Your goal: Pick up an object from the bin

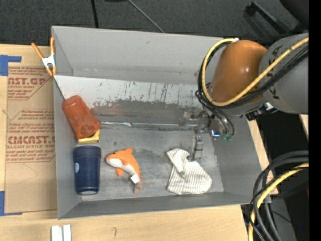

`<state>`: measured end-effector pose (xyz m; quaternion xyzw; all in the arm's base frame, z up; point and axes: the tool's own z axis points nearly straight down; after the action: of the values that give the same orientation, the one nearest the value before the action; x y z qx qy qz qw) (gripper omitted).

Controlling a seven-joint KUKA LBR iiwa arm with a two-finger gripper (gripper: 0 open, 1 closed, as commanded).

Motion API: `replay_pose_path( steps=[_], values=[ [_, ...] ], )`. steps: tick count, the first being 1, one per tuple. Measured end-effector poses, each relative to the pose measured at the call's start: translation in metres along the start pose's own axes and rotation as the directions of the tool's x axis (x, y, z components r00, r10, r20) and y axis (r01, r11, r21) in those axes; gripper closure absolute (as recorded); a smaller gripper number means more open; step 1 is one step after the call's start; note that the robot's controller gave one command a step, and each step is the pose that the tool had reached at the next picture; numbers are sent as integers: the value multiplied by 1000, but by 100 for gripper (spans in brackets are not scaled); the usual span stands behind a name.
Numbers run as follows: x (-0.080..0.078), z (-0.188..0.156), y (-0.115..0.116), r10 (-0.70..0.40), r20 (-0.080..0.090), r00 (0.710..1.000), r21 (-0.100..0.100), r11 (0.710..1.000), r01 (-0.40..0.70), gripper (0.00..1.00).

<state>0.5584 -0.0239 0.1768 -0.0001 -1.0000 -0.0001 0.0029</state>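
Single camera above the grey bin (140,54), looking down and tilted somewhat off vertical: the far wall shows its full inner face, the near wall is almost edge-on. Range is moderate: the whole bin fits mid-frame with margin, wooden tabletop (150,222) along the bottom edge and dark floor (40,4) along the top. Arm (281,79) reaches in from frame right, its orange-capped wrist overlapping the bin's right-hand rim.

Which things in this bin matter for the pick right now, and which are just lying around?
In play: gripper; crumpled white cloth nearest it, lower right.
Lying about: tipped orange plastic cup; dark blue plastic cup; orange-and-white toy fish.
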Motion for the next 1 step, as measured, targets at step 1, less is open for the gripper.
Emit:
replay_pose_path(
  steps=[1],
  values=[
    [-2,-5,0,-1,8,1000,1,1000,1,0]
  ],
)
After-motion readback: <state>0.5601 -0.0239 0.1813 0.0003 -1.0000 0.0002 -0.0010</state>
